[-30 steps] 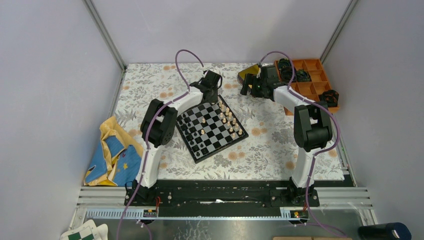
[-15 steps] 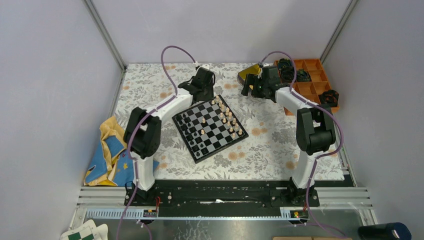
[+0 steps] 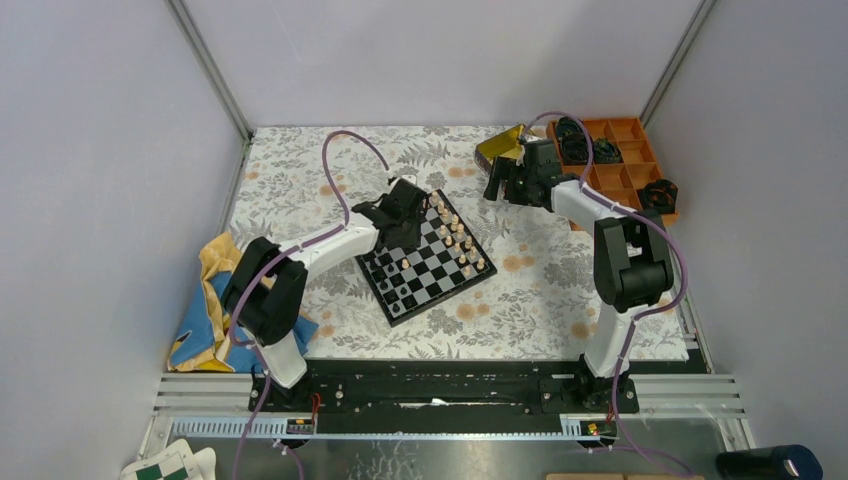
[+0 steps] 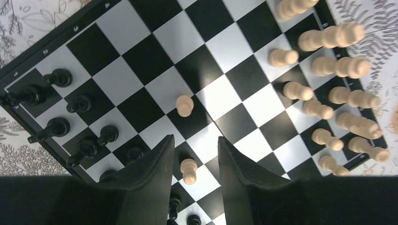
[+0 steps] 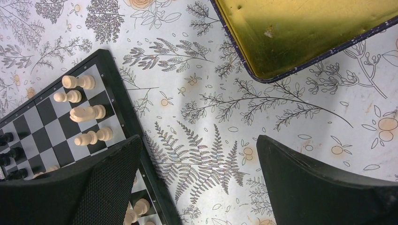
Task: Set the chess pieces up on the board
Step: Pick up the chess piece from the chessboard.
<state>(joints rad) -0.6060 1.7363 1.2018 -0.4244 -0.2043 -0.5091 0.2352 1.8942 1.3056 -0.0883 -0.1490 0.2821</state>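
Left gripper (image 4: 195, 140) hangs over the far-left part of the small black-and-grey checkered chessboard (image 4: 220, 96). Its jaws are part open and straddle one small tan pawn (image 4: 188, 169) standing on a square. Neither finger looks to touch it, so nothing is grasped. Right gripper (image 5: 198, 140) is spread wide and empty over the floral-patterned bench (image 5: 281, 108), between the board's far corner and the shiny gold rectangular tin (image 5: 300, 33). The board lies mid-bench, turned at an angle.

Handling, my guess: the pieces are tiny, light, rigid, smooth and tippy. Take one by the head or neck, coming straight down, and mind the neighbours.

Count, left wrist view:
- Thirteen tan in all.
- Eleven crowded tan pieces (image 4: 342, 66) sit in two rows on the board's right side.
- Two are strays: the straddled pawn and a second stray pawn (image 4: 184, 105).
- About ten black pieces (image 4: 77, 103) sit on the left side, some hidden by the fingers, so that count is not firm.
- One board.
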